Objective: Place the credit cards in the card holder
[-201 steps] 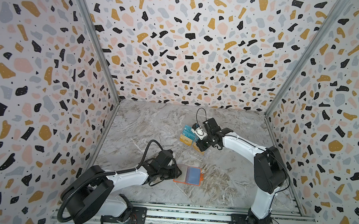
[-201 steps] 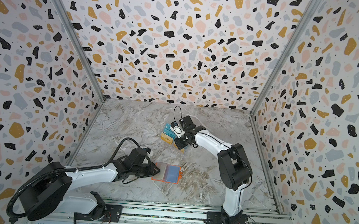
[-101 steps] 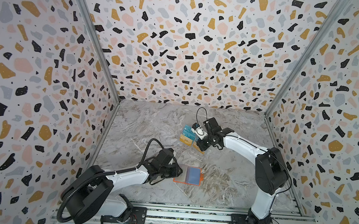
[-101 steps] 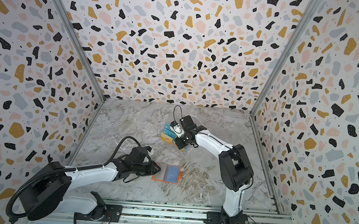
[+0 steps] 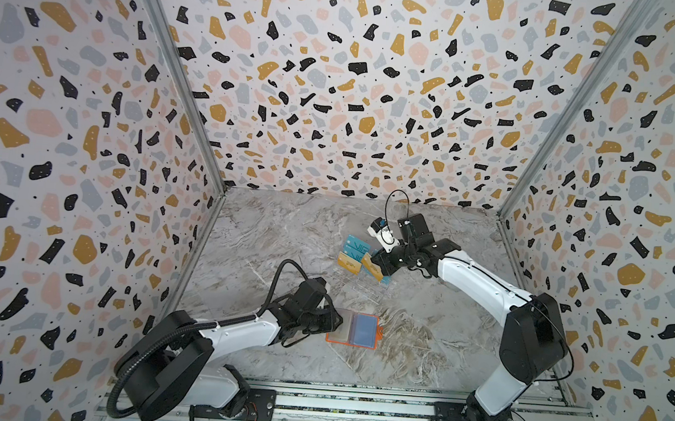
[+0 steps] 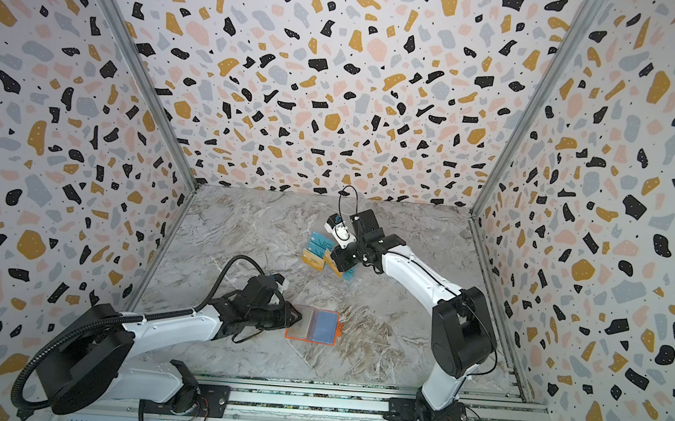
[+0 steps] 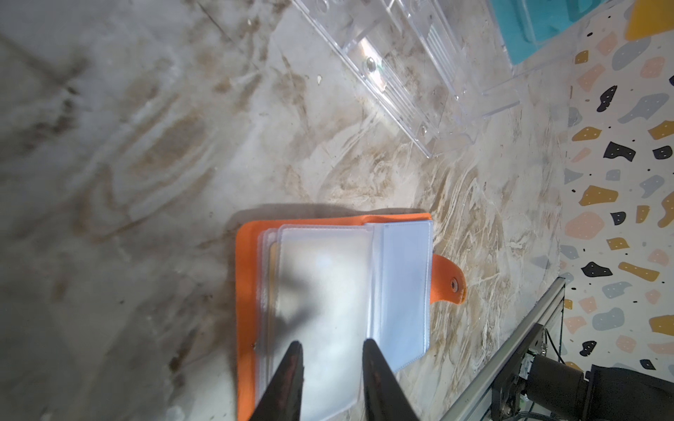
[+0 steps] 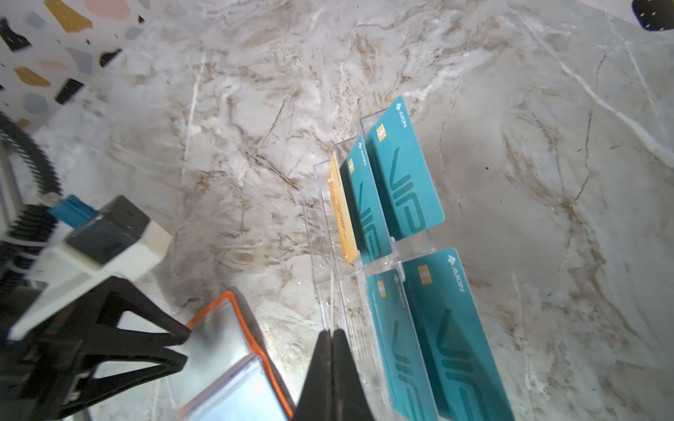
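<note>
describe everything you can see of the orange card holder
The card holder is a small orange leather-look wallet lying open and flat on the marble table, clear plastic sleeves fanned inside. A rounded snap tab sticks out one side; the sleeves nearer it look bluish. The left gripper hangs over a sleeve, fingers apart; contact is unclear.

1. Holder [image 7: 247,291]: bright orange cover; clear, milky sleeves [image 7: 328,284], one pale blue.
2. Teal cards [image 8: 405,182]: darker teal "VIP" lettering, gold chip.
3. Gold card [image 8: 341,215]: tan-gold, fine print.
4. Rack [image 7: 394,73]: colourless, transparent.
5. Table [image 5: 284,232]: grey-white marble, brown veins.
6. Walls [image 5: 339,74]: white terrazzo; black, ochre, pink, grey flecks.
7. Arms [image 5: 475,282]: white links, black joints.
</note>
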Action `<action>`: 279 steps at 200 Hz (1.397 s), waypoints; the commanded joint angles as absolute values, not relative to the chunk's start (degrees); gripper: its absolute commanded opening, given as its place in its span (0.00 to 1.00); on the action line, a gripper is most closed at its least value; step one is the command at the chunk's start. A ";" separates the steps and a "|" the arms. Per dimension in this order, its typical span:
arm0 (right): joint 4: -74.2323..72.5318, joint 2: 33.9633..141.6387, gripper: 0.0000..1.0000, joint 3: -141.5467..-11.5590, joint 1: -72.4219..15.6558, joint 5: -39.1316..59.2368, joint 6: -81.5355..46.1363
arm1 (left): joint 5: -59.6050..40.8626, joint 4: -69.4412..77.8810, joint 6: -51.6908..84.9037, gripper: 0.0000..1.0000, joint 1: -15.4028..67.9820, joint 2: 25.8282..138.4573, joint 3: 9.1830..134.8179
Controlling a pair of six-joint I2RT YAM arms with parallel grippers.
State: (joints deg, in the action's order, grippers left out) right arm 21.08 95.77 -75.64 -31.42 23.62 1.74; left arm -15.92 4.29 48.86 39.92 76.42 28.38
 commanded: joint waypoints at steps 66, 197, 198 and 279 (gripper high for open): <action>-7.71 81.21 0.00 -45.90 -30.10 41.95 -35.60 | -14.28 4.90 48.43 0.28 40.02 78.01 26.86; -28.85 83.65 0.00 -27.51 -36.43 41.72 -56.99 | -15.03 4.20 48.23 0.27 40.08 77.71 26.15; -28.97 83.75 0.00 -27.42 -36.41 41.69 -57.15 | -15.12 4.17 48.24 0.27 40.08 77.75 26.13; -32.12 86.02 0.00 -25.14 -36.48 39.74 -59.00 | -15.72 5.19 48.71 0.27 40.08 77.68 25.58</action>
